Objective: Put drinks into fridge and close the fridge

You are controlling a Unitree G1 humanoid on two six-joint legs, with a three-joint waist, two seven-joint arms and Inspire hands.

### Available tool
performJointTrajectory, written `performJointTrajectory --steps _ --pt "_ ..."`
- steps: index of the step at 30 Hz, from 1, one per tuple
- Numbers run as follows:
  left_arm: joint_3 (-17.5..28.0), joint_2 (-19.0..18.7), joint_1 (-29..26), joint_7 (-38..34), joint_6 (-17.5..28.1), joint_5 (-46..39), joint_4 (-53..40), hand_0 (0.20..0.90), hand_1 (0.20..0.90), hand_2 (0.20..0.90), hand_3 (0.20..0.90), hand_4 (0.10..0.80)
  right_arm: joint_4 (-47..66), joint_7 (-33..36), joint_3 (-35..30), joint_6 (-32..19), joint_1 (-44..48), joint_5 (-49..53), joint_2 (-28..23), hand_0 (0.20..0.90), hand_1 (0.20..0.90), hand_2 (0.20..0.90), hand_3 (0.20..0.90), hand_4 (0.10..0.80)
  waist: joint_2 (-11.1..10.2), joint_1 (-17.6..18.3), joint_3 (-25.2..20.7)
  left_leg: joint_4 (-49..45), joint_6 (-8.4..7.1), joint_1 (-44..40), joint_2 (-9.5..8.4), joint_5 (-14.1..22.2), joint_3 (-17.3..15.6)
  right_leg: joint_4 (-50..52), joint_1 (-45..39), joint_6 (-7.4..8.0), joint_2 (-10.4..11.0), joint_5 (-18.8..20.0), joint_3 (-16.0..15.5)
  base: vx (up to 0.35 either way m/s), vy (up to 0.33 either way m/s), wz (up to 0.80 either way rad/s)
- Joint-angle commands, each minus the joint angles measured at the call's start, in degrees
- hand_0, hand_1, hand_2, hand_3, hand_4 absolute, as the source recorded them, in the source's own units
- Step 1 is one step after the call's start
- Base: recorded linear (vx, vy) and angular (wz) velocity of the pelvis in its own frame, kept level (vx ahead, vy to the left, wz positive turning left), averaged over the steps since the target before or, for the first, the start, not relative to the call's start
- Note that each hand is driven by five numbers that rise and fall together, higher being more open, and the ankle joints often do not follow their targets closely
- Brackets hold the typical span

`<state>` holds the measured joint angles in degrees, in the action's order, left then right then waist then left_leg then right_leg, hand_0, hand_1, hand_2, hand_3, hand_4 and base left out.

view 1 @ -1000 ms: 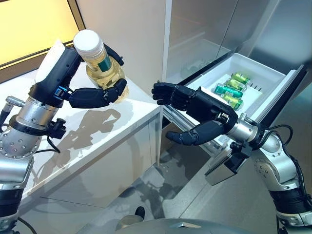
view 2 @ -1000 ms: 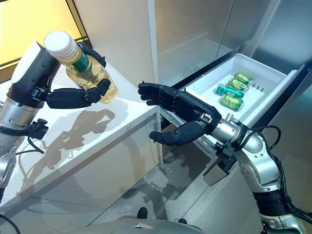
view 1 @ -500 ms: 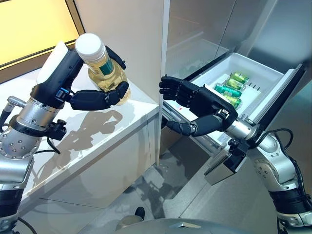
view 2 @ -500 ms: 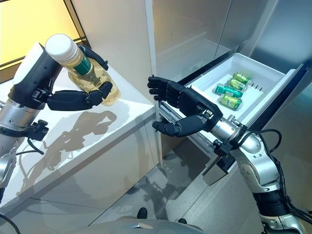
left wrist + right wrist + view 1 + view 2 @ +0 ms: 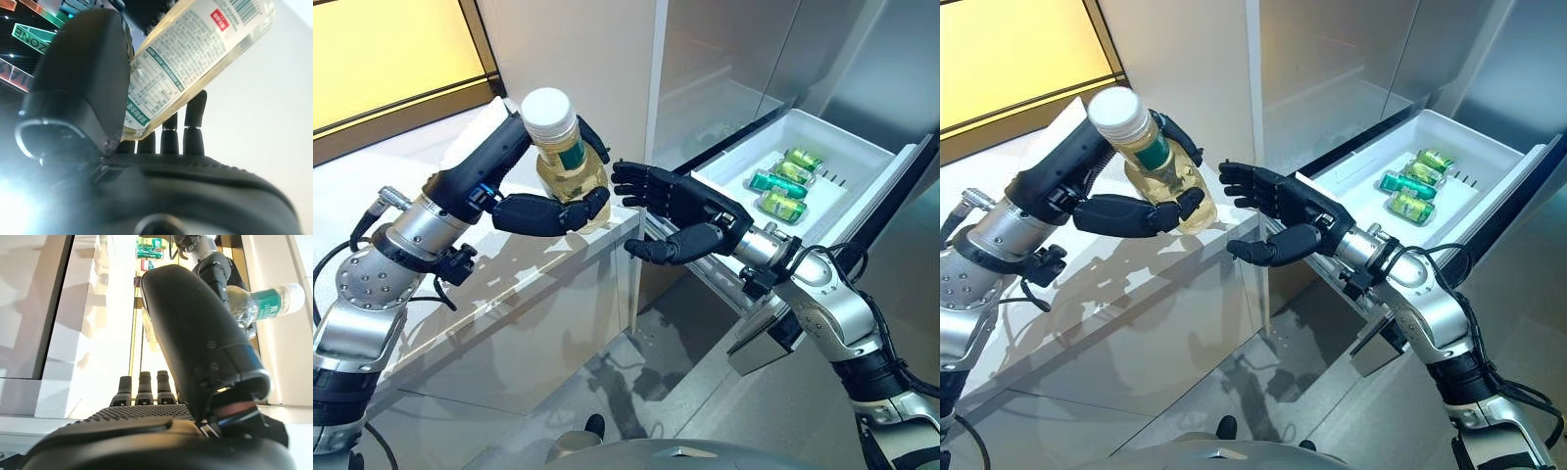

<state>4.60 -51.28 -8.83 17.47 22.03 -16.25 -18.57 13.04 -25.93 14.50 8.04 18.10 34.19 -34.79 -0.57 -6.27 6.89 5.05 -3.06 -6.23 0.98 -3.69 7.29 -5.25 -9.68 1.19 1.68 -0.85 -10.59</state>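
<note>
Clear plastic bottle of pale yellow drink [image 5: 566, 166], white ribbed screw cap and green label band, held up in the air in the dark left hand [image 5: 540, 208]: fingers curled round the far side of the rounded belly, thumb across the near side. Tilted a bit, cap leaning toward the window side. Hanging right over the corner of the glossy white tabletop [image 5: 489, 284], not resting on it. Smooth, shiny surface there, showing shadows of the arms.

Dark right hand [image 5: 682, 213] just beside the bottle, fingers spread and fairly straight, thumb stuck out below, palm facing the bottle. Holding nothing, fingertips close to the bottle but apart from it by the look of both eye views.

Behind the right arm, open white fridge drawer [image 5: 847, 157], boxy smooth plastic tray pulled out from the brushed silver fridge front [image 5: 724, 59]. Three small green cans [image 5: 781, 181] lying on their sides inside, near the back wall, close together. Drawer mouth clear; only the right forearm sits between bottle and drawer.

Compared with a second ago: left hand and bottle shifted over toward the tabletop corner and closer to the right hand, gap between them much smaller. Right hand reached further toward the bottle, still spread. Cans unmoved in the drawer.
</note>
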Motion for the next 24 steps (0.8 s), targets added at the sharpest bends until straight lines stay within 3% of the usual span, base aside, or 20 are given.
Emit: performJointTrajectory --steps 1,24 --pt "1.89 -0.58 -10.51 -3.02 3.02 -8.39 -2.96 0.3 0.3 0.3 0.2 0.1 1.76 2.0 1.77 -3.35 8.55 1.5 1.03 0.9 0.9 0.9 0.9 0.8 -0.4 0.39 -6.09 -0.05 3.81 -0.55 -4.82 3.44 -1.61 0.7 1.77 2.45 0.7 2.59 1.73 0.017 -0.003 0.03" --pt "-4.66 0.85 -15.61 0.79 -0.53 -9.47 -3.37 0.3 0.3 0.3 0.2 0.1 -0.2 5.0 8.89 -0.26 16.34 2.63 5.03 0.9 0.9 0.9 0.9 0.8 -0.56 -0.24 -6.11 -0.05 4.15 -0.99 -4.95 3.43 -1.57 0.81 1.42 2.09 0.59 2.56 1.97 0.0 0.0 0.0"
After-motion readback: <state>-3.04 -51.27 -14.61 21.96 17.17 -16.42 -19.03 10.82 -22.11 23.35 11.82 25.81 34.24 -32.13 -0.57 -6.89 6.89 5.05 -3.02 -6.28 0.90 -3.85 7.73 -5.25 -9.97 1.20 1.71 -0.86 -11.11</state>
